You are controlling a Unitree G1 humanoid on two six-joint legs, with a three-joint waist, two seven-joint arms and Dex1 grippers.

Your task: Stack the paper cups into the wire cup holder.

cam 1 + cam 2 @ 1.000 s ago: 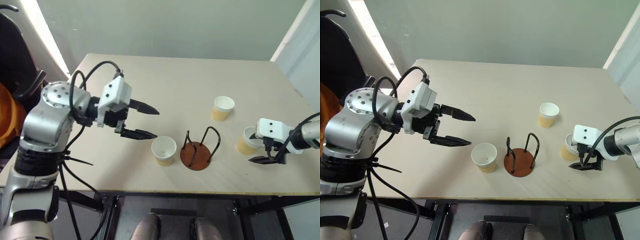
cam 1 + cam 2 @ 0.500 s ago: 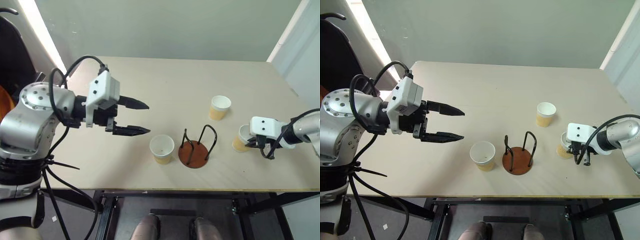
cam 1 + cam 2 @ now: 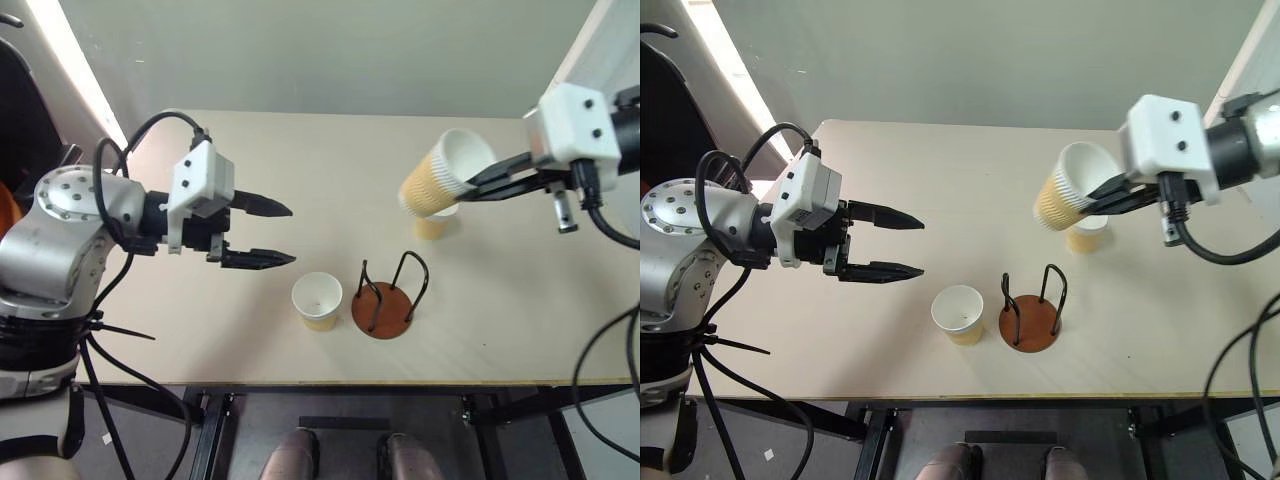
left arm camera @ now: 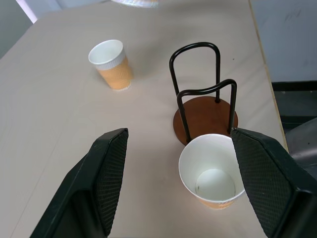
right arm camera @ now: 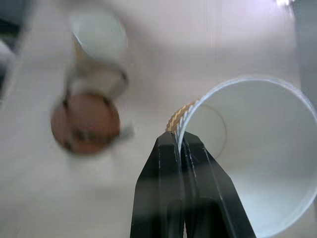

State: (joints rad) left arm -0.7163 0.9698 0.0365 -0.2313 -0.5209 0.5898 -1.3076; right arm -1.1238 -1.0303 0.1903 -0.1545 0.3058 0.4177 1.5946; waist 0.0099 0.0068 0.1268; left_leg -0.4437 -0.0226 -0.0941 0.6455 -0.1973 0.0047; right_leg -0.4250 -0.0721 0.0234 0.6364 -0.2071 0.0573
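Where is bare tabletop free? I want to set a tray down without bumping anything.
Free: the far left part of the pale wooden table, and the near right corner beyond the brown-based wire cup holder. Crowded: the near middle, where one tan paper cup stands beside the holder and another behind it.

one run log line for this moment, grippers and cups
right gripper: shut on paper cup rim, held tilted above table | left gripper: open, empty | wire cup holder: empty | two cups on table
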